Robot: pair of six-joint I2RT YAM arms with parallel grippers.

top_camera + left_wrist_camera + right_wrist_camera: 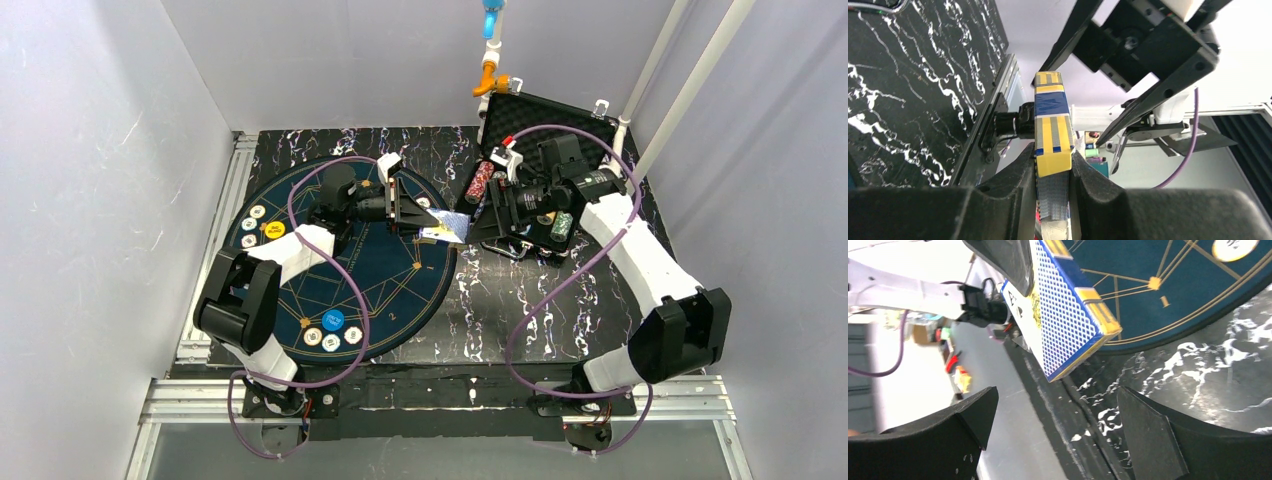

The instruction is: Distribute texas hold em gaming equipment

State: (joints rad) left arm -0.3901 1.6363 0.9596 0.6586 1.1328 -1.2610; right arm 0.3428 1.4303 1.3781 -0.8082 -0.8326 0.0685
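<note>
Saw card pack (1068, 325): blue dotted side, yellow ends with grey stripes, white face. Pack was up in air over right edge of round blue mat (300, 285), between my two pincers. My left pincer (1053, 167) was squeezed tight on pack, one finger each side. My right pincer (1055, 410) was wide open, close to pack, holding nothing. Little chips (330, 338) lay on mat near me. More chips stood in black case (560, 112).
</note>
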